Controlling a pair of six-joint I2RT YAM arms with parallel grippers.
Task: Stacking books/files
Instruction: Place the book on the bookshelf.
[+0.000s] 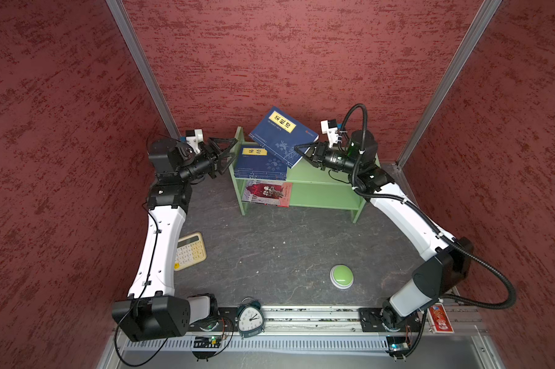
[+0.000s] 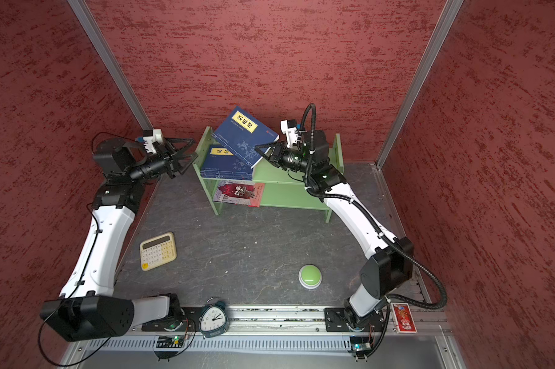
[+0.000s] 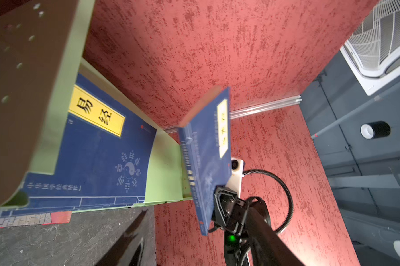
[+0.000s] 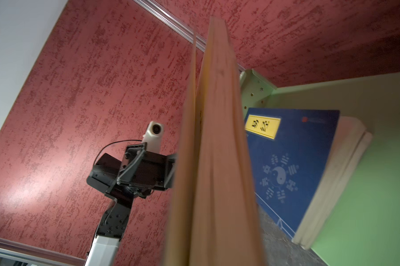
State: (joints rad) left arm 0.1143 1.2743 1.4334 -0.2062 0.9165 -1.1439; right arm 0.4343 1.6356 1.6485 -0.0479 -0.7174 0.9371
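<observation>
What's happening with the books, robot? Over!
Left end effector open, empty. Right end effector shut on tilted blue book. Stack on green shelf below. Nothing between.

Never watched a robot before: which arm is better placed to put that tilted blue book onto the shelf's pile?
The right. Its right gripper is shut on the tilted book, right by the blue pile; the left gripper is open and empty beside the shelf.

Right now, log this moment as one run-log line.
left jaws: open, empty | right jaws: shut on tilted navy book | navy stack: top shelf | red-and-white book: lower shelf
</observation>
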